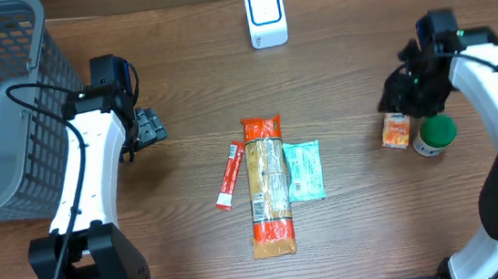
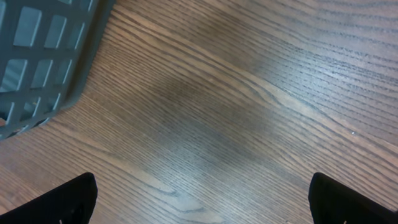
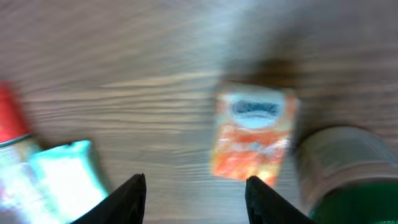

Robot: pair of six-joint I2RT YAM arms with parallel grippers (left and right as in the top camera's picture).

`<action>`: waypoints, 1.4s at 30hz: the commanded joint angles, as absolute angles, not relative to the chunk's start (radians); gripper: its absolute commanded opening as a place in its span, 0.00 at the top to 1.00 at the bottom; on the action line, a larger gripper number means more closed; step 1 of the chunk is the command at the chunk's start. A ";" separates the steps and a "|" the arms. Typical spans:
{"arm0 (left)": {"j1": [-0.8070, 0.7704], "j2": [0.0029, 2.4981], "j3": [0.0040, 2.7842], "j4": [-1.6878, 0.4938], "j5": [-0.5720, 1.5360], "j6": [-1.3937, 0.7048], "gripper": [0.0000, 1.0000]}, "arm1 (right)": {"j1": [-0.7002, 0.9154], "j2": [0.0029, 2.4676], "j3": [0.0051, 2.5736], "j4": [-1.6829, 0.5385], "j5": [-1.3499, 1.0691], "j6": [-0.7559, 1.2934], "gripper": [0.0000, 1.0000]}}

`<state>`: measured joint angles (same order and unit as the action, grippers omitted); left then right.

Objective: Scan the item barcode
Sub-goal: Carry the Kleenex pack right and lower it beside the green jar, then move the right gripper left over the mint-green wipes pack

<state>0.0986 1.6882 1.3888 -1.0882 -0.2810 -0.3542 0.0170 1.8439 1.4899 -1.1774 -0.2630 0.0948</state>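
Nearest the lens: right hand (image 3: 196, 200), its 2 dark fingertips (image 3: 132, 198) standing moderately apart with nothing between them. This wrist view is blurred. Below it a small orange pack (image 3: 254, 137) lies flat on the desk (image 3: 124, 74), not gripped. I take the teal packet to be the item to scan, since it is the one mid-desk closest to that hand. A green-lidded jar (image 3: 348, 177) stands just beside the pack on its right.

Left hand (image 2: 205, 208) is spread wide over bare wood beside the grey basket (image 2: 43, 56) and holds nothing.

Risks, as judged:
- The jar is so close that a finger swinging to that side could strike or tip it.
- The teal packet is flat and thin, so the fingers may slide over it or catch only an edge, and it could then drop on the way.
- The scanner (image 1: 266, 16) stands well apart at the far edge of the desk. No barcode is legible, so the teal packet could arrive with the wrong face toward the scanner.
- 2 more packets lie mid-desk: a red sachet (image 1: 229, 175) and a long orange packet (image 1: 267, 186). A low sweep could drag them.

Surface: brown wood-grain desk, matte and dry-looking. Nothing of the room shows beyond it.
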 commanded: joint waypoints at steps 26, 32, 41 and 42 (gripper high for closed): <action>0.097 1.667 1.407 -1.087 -0.287 -0.329 0.00 | 0.479 1.835 1.214 -0.861 -0.296 0.026 0.15; 0.097 1.667 1.407 -1.087 -0.287 -0.329 0.00 | 0.477 1.835 1.211 -0.860 -0.280 0.025 0.13; 0.097 1.667 1.407 -1.088 -0.287 -0.329 0.00 | 0.477 1.835 1.211 -0.854 -0.262 0.025 0.06; 0.097 1.667 1.407 -1.088 -0.287 -0.329 0.00 | 0.477 1.835 1.211 -0.849 -0.262 0.025 0.05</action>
<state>0.0986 1.6882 1.3888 -1.0882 -0.2810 -0.3542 0.4778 1.8431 1.2209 -0.8600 -0.2718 0.0265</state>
